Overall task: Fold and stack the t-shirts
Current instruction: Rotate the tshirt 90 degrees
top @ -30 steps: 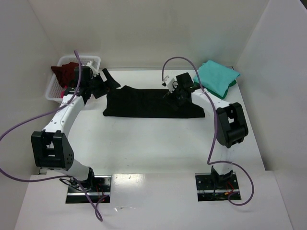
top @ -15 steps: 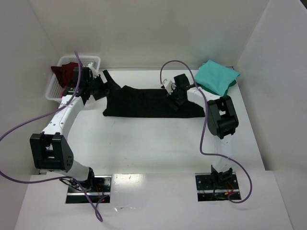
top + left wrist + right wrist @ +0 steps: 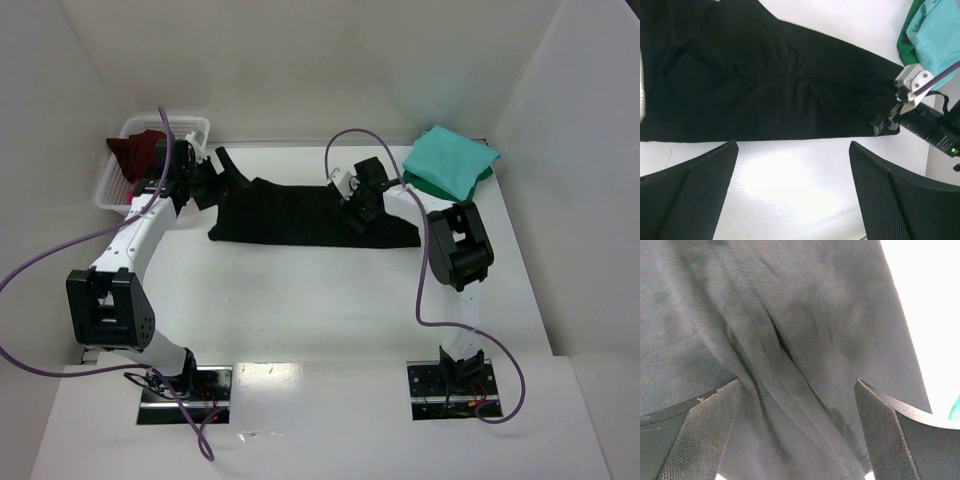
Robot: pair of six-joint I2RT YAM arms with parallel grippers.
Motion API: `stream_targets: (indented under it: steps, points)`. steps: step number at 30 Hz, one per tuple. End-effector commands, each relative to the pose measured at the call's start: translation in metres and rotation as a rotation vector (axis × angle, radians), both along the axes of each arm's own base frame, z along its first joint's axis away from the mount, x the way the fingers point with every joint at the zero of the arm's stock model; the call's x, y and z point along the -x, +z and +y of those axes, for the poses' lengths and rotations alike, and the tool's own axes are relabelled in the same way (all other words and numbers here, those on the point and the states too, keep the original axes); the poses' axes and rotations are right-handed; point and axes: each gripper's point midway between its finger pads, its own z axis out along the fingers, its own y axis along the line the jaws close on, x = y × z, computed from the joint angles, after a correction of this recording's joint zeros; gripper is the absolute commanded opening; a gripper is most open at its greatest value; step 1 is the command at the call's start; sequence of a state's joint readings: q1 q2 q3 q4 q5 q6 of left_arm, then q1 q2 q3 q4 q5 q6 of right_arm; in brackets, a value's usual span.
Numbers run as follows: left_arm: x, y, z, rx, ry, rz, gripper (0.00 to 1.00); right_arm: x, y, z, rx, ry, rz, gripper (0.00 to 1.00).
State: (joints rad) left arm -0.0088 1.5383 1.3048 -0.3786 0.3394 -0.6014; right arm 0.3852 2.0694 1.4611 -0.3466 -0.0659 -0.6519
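— Lying where, the black t-shirt (image 3: 300,215)?
— Spread flat, middle of the table (image 3: 300,300). The left gripper (image 3: 205,180) is at its 9 o'clock end, wide open, holding nothing. The right gripper (image 3: 358,205) is over its 3 o'clock part, wide open too, empty. The teal t-shirt (image 3: 450,160) sits at 2 o'clock.

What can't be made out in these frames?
Contents of the basket: in the top view, the left arm covers part of it; only a maroon shirt shows.
Shirt count in the teal stack: too small in the top view; the left wrist view cuts it off at the edge.
Whether the right gripper touches the black shirt: the right wrist view shows dark cloth between the fingers; in the top view, the wrist hides its fingers.
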Motion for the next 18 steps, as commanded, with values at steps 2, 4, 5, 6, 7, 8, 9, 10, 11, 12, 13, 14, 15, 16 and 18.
stream_targets:
  steps: [2,4,5,6,7,8,9,10,11,12,13,14,15,16,18]
  points:
    - [0.003,0.001,0.003,-0.005,-0.015,-0.019,0.99,0.056,-0.012,0.057,-0.004,0.149,0.081,1.0]
    - [0.004,0.0,0.004,-0.007,-0.012,-0.019,0.99,0.068,-0.005,0.073,-0.023,0.18,0.084,1.0]
    - [0.004,-0.004,0.006,-0.014,-0.004,-0.011,0.99,0.075,-0.003,0.077,-0.036,0.18,0.092,1.0]
    - [0.005,-0.008,0.008,-0.022,0.006,-0.003,0.99,0.081,-0.002,0.081,-0.037,0.187,0.1,1.0]
    - [0.005,-0.015,0.009,-0.022,0.019,0.018,0.99,0.086,-0.001,0.086,-0.036,0.199,0.102,1.0]
    - [0.005,-0.018,0.011,-0.026,0.029,0.025,0.99,0.094,-0.001,0.088,-0.033,0.204,0.117,1.0]
    - [0.005,-0.026,0.013,-0.039,0.043,0.041,0.99,0.104,0.001,0.095,-0.036,0.215,0.126,1.0]
    - [0.006,-0.035,0.015,-0.044,0.049,0.063,0.99,0.113,-0.001,0.099,-0.038,0.225,0.144,1.0]
    - [0.007,-0.043,0.016,-0.048,0.053,0.084,0.99,0.123,-0.004,0.104,-0.045,0.238,0.165,1.0]
    - [0.007,-0.049,0.018,-0.058,0.063,0.097,0.99,0.133,-0.002,0.111,-0.057,0.252,0.176,1.0]
    - [0.006,-0.051,0.021,-0.069,0.078,0.101,0.99,0.138,0.0,0.118,-0.068,0.26,0.177,1.0]
    - [0.005,-0.054,0.024,-0.076,0.096,0.11,0.99,0.148,-0.003,0.126,-0.081,0.275,0.192,1.0]
    - [0.005,-0.055,0.024,-0.078,0.098,0.111,0.99,0.154,-0.003,0.131,-0.088,0.292,0.2,1.0]
    - [0.006,-0.061,0.028,-0.095,0.115,0.123,0.99,0.164,-0.005,0.137,-0.106,0.297,0.229,1.0]
    - [0.005,-0.069,0.031,-0.108,0.128,0.142,0.99,0.177,-0.008,0.15,-0.123,0.311,0.252,1.0]
